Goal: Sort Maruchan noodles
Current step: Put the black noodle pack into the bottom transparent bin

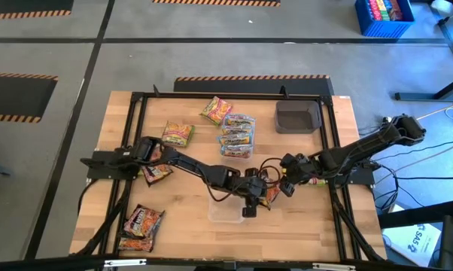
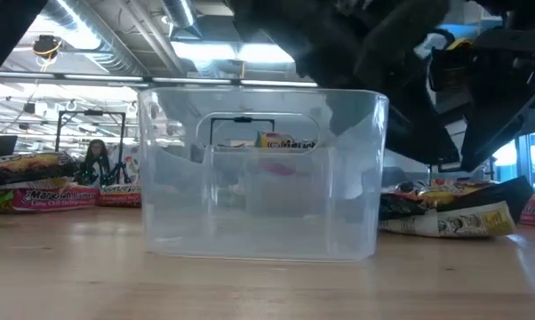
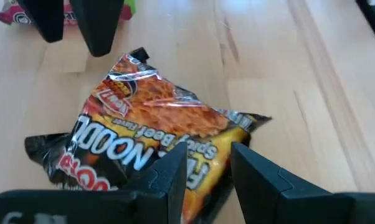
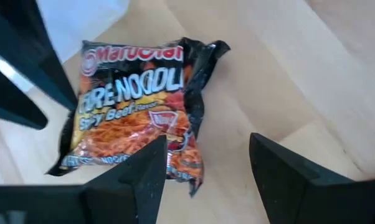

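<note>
Nearest the front edge of the pale wooden table [image 1: 309, 226] stands a clear, empty plastic tub [image 2: 259, 178]. It looks set out there as a bin for one kind of noodles, within easy reach of both arms.

Just beside and behind it lies the packet in hand, a dark maroon crinkly Maruchan spicy-beef packet [image 3: 150, 118]. It rests on the wood, a little rumpled, label up. Both arms converge on it from opposite sides.

The left gripper [image 3: 209, 165] sits right at the packet's yellow corner, but I cannot tell whether it has actually clenched on the plastic or merely stands over it. Taking a corner would make sense, since a flat packet offers no other edge to seize.

The right gripper [image 4: 206, 162] is released and empty. Bare wood and the packet's edge show between its jaws, and it hovers above the packet's opposite side. My guess is that it waits there to steady the packet or take it over.

Farther back, a second clear plastic tub [image 1: 250, 120] already holds several pale blue-orange packets, so that kind seems partly sorted. Two yellow-green packets [image 1: 177, 134] lie loose beside it. More maroon packets [image 1: 140, 222] remain at the table's left side, so much is left to do. Farthest back sits a dark grey square tray [image 1: 298, 117], with nothing visible in it.
</note>
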Robot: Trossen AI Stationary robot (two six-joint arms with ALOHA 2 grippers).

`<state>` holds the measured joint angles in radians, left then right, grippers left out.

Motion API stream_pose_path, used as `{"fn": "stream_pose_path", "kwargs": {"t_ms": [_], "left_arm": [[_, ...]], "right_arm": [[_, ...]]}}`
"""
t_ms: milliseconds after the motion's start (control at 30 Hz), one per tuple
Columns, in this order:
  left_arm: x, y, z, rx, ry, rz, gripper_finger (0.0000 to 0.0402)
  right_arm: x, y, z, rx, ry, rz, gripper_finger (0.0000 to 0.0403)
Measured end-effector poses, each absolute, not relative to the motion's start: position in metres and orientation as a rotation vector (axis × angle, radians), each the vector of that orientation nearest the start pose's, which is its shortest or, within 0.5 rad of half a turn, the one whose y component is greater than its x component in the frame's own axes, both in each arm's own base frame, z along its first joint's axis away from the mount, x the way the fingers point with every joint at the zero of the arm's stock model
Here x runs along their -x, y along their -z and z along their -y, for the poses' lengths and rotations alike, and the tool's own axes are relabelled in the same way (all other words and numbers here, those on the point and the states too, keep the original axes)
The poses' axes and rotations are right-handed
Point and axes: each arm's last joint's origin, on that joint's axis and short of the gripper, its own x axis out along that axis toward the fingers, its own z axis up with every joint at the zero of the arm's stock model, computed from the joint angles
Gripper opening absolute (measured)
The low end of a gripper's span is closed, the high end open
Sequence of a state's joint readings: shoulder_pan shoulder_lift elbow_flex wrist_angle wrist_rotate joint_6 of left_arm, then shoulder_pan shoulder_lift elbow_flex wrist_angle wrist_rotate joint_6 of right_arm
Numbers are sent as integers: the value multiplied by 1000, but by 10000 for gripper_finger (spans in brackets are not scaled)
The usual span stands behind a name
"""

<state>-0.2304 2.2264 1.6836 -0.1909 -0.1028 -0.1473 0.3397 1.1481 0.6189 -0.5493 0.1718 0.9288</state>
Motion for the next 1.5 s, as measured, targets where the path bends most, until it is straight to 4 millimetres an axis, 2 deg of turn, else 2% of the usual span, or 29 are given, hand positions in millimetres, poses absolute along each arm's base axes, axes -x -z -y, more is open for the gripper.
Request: {"fn": "stream_pose_path", "kwargs": {"t_ms": [100,200,367,467,700,867,1167,1400,1500], "left_arm": [[-478,-173,116,-5,56,-743,117],[-475,-172,122,-39,65,-758,117],[-471,-162,119,-48,59,-794,117],[-470,-158,114,-47,49,-806,117],[-469,-155,112,-47,45,-814,117],[-469,-155,111,-57,49,-814,117],[-471,-155,105,-82,56,-812,117],[-472,-155,100,-81,47,-814,117],[-472,-155,100,-81,47,-815,117]], "right_arm": [[-191,-189,-63,-575,288,-1014,220],[-191,-187,-63,-578,278,-1012,255],[-184,-164,-54,-583,293,-1021,316],[-184,-150,-46,-635,243,-987,330],[-182,-130,-28,-802,145,-910,324],[-179,-120,-28,-877,116,-883,321],[-195,-108,-32,-947,58,-847,321],[-205,-105,-34,-964,-28,-786,320],[-208,-106,-35,-954,-60,-771,308]]}}
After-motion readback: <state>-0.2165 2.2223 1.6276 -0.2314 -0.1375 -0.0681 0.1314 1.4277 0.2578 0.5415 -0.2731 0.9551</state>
